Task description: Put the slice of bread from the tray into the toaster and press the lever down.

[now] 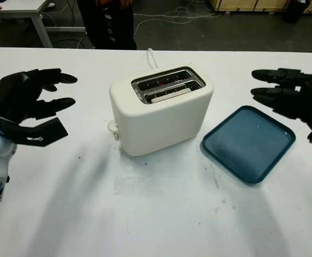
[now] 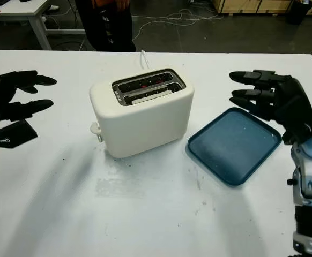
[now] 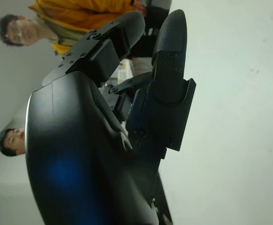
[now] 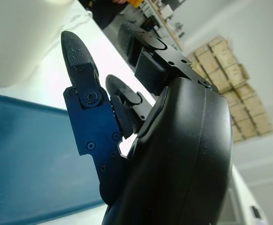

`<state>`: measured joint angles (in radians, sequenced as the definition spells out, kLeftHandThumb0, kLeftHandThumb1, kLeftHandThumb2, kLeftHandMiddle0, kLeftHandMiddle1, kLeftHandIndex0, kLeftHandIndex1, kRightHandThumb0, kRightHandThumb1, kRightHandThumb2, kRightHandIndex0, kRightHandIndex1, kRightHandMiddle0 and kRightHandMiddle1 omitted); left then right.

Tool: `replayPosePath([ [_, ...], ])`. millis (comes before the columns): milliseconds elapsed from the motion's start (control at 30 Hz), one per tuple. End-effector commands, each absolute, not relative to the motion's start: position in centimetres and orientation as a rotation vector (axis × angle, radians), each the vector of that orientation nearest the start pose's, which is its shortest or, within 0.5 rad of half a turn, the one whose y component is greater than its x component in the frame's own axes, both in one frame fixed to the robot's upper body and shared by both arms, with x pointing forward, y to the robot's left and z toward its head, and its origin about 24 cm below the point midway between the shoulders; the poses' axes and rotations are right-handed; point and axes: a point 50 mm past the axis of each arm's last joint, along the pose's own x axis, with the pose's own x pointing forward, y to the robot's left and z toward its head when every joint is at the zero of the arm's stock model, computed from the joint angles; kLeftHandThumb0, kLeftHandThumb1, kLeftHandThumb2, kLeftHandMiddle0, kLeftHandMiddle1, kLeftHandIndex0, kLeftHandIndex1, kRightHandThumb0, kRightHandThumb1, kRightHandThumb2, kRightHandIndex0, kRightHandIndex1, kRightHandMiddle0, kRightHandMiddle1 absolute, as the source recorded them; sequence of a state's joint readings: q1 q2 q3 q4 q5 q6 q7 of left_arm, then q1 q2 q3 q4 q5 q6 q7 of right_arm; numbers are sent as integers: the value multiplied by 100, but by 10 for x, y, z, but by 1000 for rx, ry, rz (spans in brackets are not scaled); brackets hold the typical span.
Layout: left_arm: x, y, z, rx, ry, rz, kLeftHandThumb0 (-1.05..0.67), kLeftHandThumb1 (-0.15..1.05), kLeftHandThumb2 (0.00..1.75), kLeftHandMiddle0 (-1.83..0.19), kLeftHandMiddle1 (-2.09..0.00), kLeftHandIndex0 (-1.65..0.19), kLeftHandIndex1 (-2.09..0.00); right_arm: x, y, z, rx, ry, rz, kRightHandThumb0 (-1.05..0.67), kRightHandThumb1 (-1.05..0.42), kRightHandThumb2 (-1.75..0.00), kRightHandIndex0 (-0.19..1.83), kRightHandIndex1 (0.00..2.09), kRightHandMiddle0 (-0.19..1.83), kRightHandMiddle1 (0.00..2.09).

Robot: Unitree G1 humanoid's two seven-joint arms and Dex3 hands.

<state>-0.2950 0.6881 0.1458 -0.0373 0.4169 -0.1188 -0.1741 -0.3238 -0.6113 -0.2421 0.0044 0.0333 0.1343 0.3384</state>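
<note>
Bread slice (image 1: 169, 95) sits in the near slot of the cream plastic toaster (image 1: 161, 110) mid-tabletop; blue tray (image 1: 248, 142) bare. Both hands, left hand (image 1: 30, 104) and right hand (image 1: 290, 95), hover empty, holding nothing. The side lever (image 1: 113, 127) is already down.

My right hand (image 4: 127, 117), a black three-fingered shell, is open and holds nothing. Just beneath its fingers (image 4: 80, 61) I see the dark blue plastic tray (image 4: 28, 159) (its flat bed bare). Past the fingertips stands the cream-white plastic toaster (image 4: 19, 37), apart from the hand. Behind the knuckles, stacked brown cardboard boxes (image 4: 235, 89).
</note>
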Motion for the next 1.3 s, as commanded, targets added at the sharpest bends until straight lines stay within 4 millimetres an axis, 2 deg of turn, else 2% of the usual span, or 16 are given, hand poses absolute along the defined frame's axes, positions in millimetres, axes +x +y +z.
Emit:
replayPosePath([
  [0, 291, 256, 200, 1168, -351, -11, -69, 92, 8, -58, -97, -77, -30, 298, -278, 184, -592, -168, 46, -53, -79, 0, 87, 9, 79, 0],
  [167, 293, 257, 207, 1232, -327, -71, -70, 92, 5, -59, -99, -79, -29, 302, -278, 192, -693, -189, 47, -57, -79, 0, 92, 8, 80, 0],
  [333, 296, 257, 206, 1226, -316, -88, -71, 92, 3, -60, -101, -81, -28, 304, -275, 199, -677, -253, 78, -54, -77, 0, 94, 6, 80, 0],
  [467, 294, 254, 203, 1207, -332, -89, -70, 92, 4, -59, -103, -81, -26, 305, -271, 202, -668, -282, 105, -60, -79, -1, 94, 4, 79, 0],
  [667, 288, 255, 202, 1185, -331, -50, -69, 92, 7, -54, -103, -79, -24, 304, -265, 198, -665, -298, 110, -50, -77, 0, 91, 1, 77, 0],
  [900, 280, 256, 196, 1126, -342, -17, -65, 92, 5, -62, -90, -82, -19, 304, -260, 189, -643, -249, 133, -52, -78, 0, 84, 0, 73, 0],
  [1267, 282, 254, 195, 1132, -332, -31, -67, 92, 6, -60, -97, -85, -16, 305, -257, 187, -665, -211, 131, -58, -79, 0, 84, 0, 71, 0],
])
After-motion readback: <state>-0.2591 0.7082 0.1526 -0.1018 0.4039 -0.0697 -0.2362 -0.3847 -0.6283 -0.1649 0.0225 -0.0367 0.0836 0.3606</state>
